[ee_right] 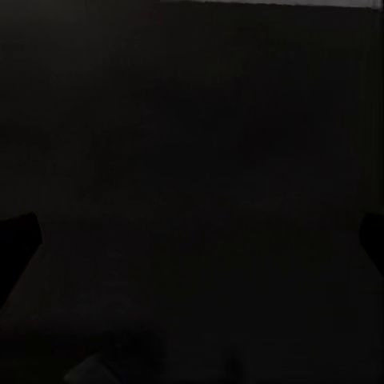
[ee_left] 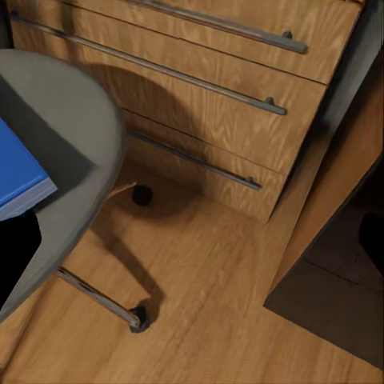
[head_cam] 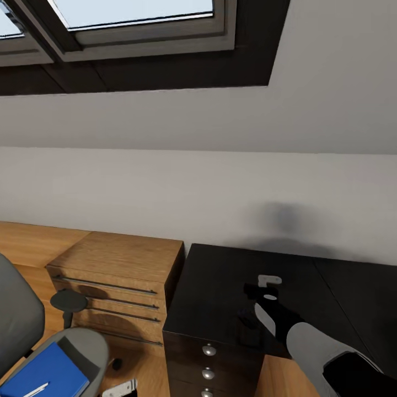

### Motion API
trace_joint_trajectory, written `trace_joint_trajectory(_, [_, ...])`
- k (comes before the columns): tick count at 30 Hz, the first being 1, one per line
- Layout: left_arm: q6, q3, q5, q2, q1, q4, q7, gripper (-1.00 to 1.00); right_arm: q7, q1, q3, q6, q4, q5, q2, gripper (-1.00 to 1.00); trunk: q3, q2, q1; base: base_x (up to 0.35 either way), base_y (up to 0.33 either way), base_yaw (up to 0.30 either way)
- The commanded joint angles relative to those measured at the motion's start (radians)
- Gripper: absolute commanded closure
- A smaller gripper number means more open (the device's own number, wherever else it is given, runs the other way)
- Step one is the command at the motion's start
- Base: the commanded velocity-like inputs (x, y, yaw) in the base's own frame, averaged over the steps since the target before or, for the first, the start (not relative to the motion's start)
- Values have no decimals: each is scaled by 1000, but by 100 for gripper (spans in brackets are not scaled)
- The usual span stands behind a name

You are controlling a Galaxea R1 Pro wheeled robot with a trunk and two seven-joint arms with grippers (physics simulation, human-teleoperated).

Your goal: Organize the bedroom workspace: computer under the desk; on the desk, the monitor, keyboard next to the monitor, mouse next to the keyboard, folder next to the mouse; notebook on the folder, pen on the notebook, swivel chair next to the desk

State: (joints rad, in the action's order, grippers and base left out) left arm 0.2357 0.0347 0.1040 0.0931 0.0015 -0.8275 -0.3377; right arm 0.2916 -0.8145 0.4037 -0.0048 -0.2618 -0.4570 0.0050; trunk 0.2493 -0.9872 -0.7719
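Right hand [head_cam: 259, 309] low over black surface [head_cam: 220, 286] near its front left corner, grip state indiscernible. Blue folder [head_cam: 47, 369] flat on swivel chair [head_cam: 82, 344] seat, beside wooden drawer cabinet [head_cam: 118, 275].

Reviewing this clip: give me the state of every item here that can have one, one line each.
folder: lying flat on the swivel chair seat, not yet on the desk.
swivel chair: upright beside the wooden drawer cabinet, folder on its seat.
wooden drawer cabinet: drawers all closed.
desk: its silver-knobbed drawers closed.
right gripper: over the desk top; open or shut unclear.
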Motion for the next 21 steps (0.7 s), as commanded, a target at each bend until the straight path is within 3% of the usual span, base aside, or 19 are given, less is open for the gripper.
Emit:
trace_joint_trajectory(1, [3,4,11,-1,0,-8,-4,-100,6,-3,7,4,0,-22,-3,-100,1,-1,0,5,0,0])
trace_joint_trajectory(4, [1,4,12,-1,0,-28,-3,-100,7,-8,3,42,0,-53,-5,-100,1,-1,0,3,0,0])
trace_joint_trajectory(13, [-4,4,16,2,9,-110,-4,-100,13,-10,-8,264,-8,-144,14,-100,1,-1,0,0,0,0])
trace_joint_trajectory(21, [-4,3,17,2,15,-121,-6,-100,13,-10,-11,316,-8,-162,19,-100,1,-1,0,0,0,0])
